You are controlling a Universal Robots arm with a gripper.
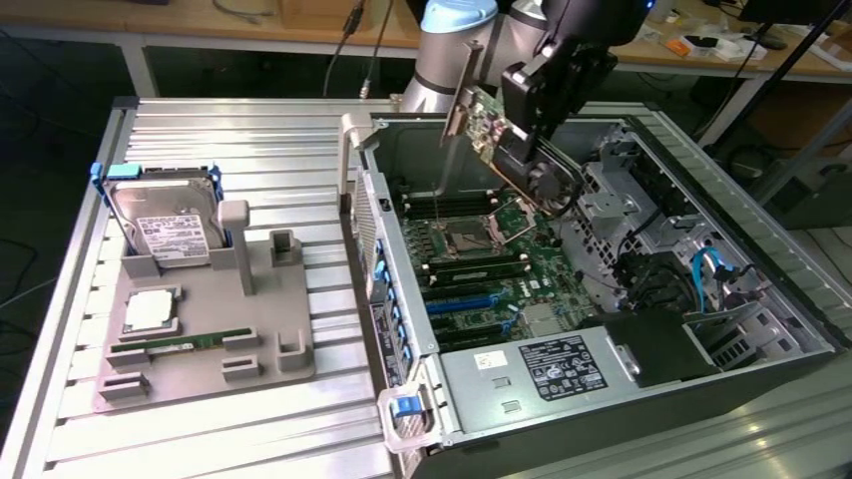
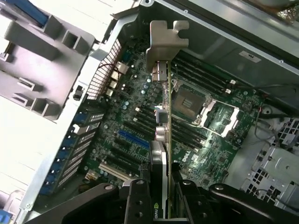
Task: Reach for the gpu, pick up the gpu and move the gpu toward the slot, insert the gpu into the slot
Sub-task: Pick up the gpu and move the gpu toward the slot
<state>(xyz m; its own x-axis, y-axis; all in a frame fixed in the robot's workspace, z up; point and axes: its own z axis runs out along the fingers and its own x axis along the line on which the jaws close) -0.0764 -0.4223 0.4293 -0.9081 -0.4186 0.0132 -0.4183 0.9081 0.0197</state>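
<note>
Desk [image 1: 226, 439] carried the open case [image 1: 785, 299] on the exterior view's right, lid off so the motherboard [image 1: 493, 269] was reachable from above. gpu [image 1: 482, 118] hung over the board's far half, edge down, bracket toward the ported case wall, likely so its connector edge could meet the slot [image 2: 134, 139]. End effector [image 2: 161, 186] was pinching the gpu's upper edge. Not seated: slot lay nearer, bare, apart. Contact edge was hidden; height above board was hard to judge.
</note>
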